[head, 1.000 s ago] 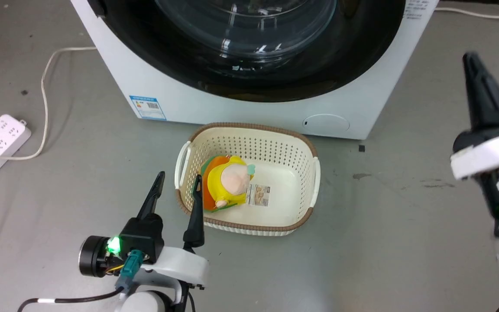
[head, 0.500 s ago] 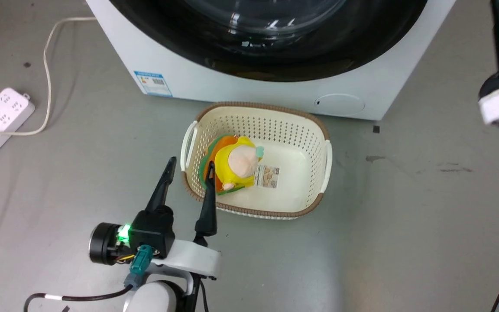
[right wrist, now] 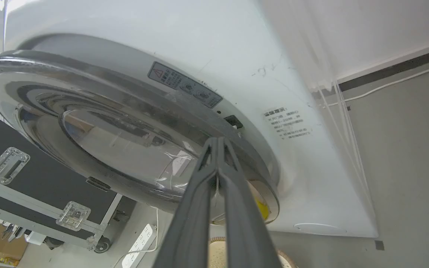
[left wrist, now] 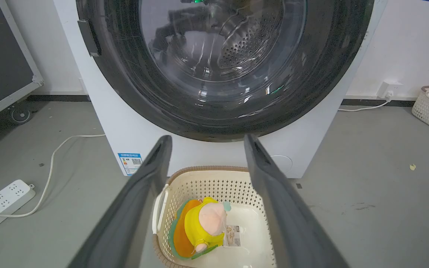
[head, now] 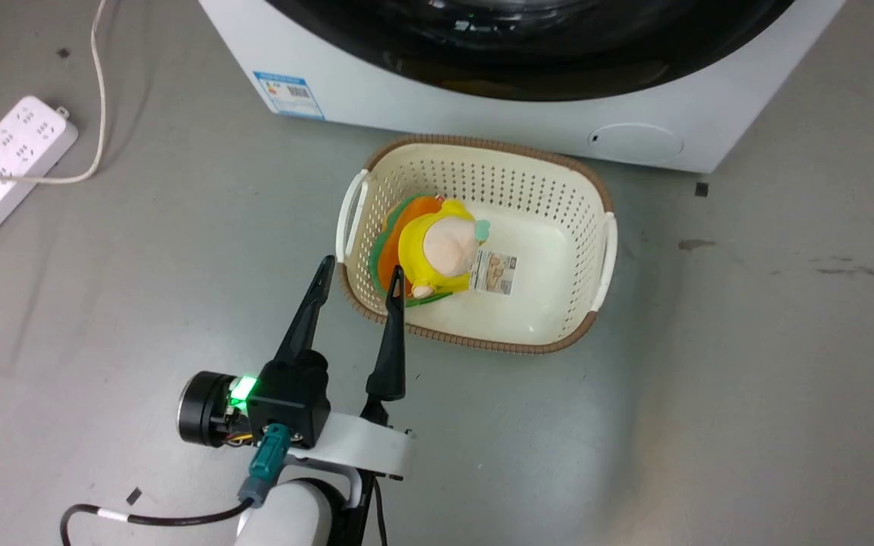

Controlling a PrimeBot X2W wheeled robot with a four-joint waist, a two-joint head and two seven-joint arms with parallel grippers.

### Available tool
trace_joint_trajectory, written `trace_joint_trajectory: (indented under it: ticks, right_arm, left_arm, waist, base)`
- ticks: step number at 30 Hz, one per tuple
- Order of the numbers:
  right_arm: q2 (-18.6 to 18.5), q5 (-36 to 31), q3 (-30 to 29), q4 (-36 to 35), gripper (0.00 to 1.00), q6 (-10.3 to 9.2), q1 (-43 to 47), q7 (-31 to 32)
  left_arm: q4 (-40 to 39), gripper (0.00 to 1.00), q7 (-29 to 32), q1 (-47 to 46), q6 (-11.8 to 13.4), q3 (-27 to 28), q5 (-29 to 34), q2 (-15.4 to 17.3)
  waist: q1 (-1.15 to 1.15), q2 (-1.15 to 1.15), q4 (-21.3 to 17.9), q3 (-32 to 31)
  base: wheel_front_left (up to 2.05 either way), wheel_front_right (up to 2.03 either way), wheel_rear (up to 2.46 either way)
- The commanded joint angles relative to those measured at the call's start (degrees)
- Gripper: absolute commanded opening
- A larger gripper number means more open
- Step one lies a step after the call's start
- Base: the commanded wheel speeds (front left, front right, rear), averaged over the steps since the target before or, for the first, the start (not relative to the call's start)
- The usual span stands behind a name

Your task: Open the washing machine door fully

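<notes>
Right wrist view, centre: the right gripper, fingers pressed shut and empty, has its tips at the right rim of the washing machine door. It should hook behind that edge, then pull steadily outward. In the head view, lower left, the left gripper hangs wide open and empty.

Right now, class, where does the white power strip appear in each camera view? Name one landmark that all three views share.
Head view: power strip on the floor at the left edge, upper half.
Left wrist view: power strip in the lower left corner.
Right wrist view: power strip at the bottom edge, left of centre.
Shared landmark: the washing machine, white-fronted in every view.
</notes>
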Motion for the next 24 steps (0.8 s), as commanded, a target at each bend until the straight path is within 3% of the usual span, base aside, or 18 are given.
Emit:
trace_joint_trajectory:
  ticks: [1,14,24]
  right_arm:
    - [-0.7,2.3,-0.8,2.0,0.0,-0.02,-3.2,1.5]
    - [-3.4,13.4,-5.3,20.3,0.0,-0.03,-19.8,16.0]
    - [-5.7,19.6,-6.5,29.7,0.0,-0.03,-30.9,26.2]
  left_arm:
    - [0.0,1.0,-0.7,-1.3,0.4,-0.7,-0.3,0.1]
    - [0.2,1.0,-2.2,-4.0,2.3,-5.0,-1.3,0.1]
    - [0.2,1.0,-3.4,-6.2,3.5,-7.6,-2.0,0.1]
  waist:
    - [0.0,0.0,0.5,0.9]
    - [0.0,0.0,2.8,5.0]
    - [0.0,0.0,4.0,8.3]
  base:
    - [0.0,0.0,0.0]
    - [0.0,0.0,0.0]
    - [0.0,0.0,0.0]
